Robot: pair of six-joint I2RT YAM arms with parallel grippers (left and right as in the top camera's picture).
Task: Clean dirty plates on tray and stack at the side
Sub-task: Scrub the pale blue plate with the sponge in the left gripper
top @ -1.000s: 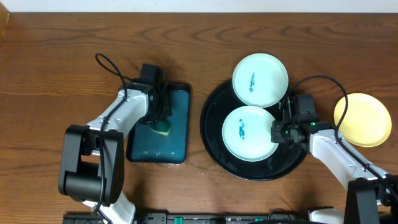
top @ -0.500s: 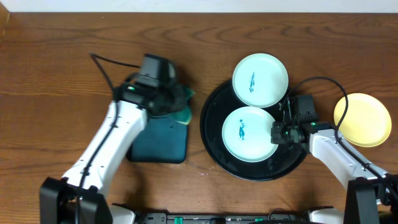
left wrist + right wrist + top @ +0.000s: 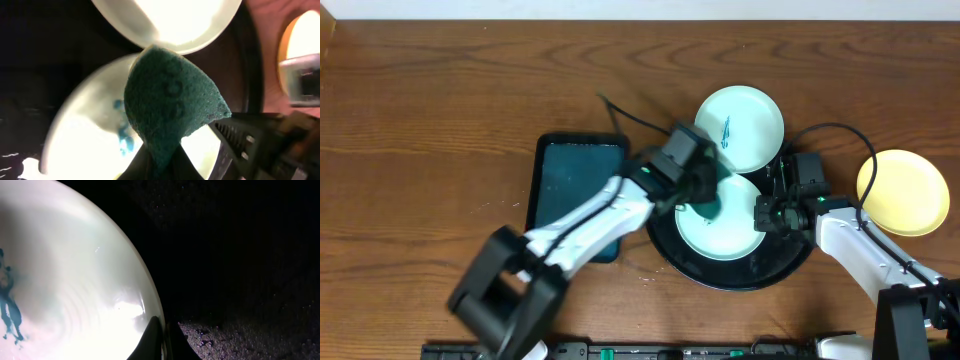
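Observation:
The black tray (image 3: 665, 175) holds a mint-white plate (image 3: 735, 235) with a blue smear (image 3: 122, 140). A second smeared mint-white plate (image 3: 750, 120) rests on the tray's far rim. The pale yellow plate (image 3: 910, 195) lies on the table to the right. My left gripper (image 3: 705, 200) is shut on a green sponge (image 3: 170, 100) and holds it over the near plate's far edge. My right gripper (image 3: 763, 215) is shut on that plate's right rim (image 3: 150, 305), one finger inside and one outside.
A rectangular dark teal tray (image 3: 570, 185) lies left of the black tray; my left arm (image 3: 585, 220) crosses over it. The wooden table (image 3: 420, 120) extends left and far.
My left arm swung right from the teal tray, carrying the sponge over to the near plate on the black tray. My right gripper stayed on the plate's rim.

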